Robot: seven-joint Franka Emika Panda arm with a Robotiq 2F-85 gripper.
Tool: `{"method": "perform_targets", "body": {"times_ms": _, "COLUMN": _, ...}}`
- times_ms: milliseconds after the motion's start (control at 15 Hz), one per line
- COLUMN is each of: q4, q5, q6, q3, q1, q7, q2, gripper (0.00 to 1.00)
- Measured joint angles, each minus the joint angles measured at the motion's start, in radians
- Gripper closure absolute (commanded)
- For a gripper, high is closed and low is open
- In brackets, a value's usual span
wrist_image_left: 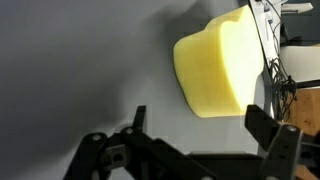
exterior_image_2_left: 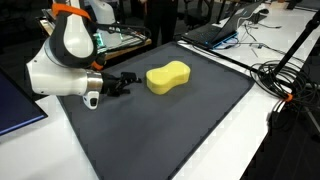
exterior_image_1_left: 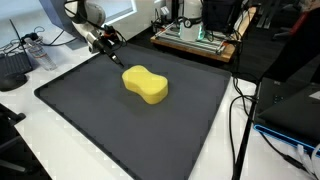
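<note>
Near the centre of the dark mat (exterior_image_1_left: 90,115), in both exterior views, lies a yellow sponge (exterior_image_1_left: 145,84), peanut-shaped and flat on its broad face. The gripper (exterior_image_1_left: 112,50) hangs at the upper left of that frame, above the mat's far edge and apart from the sponge. From the opposite side (exterior_image_2_left: 125,82) it sits left of centre, with the sponge (exterior_image_2_left: 168,76) just to its right.

The claw is spread to its full width and has hold of nothing. In the wrist view its two fingers (wrist_image_left: 138,118) frame the lower part of the picture, and the sponge (wrist_image_left: 215,65) sits in the upper right, off the line between them.

The step in hand looks like a reach for the sponge. To do it well, the arm should first bring the sponge to the middle of the wrist picture, between the fingers, and only then descend. The narrow waist of the sponge is probably the best place to close on, though the exact angle of that waist to the fingers is hard to judge from these views. Since the sponge is soft, a moderate squeeze should do. The fingertips should stop just short of the mat, so they don't drag on it.
</note>
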Motion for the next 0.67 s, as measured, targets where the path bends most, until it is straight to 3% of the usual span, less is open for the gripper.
{"method": "perform_targets", "body": {"times_ms": 667, "q4": -0.191, "q5": 0.124, "q6": 0.003, "q3": -0.058, "q1": -0.005, "q7": -0.25, "q2": -0.054, "gripper": 0.0}}
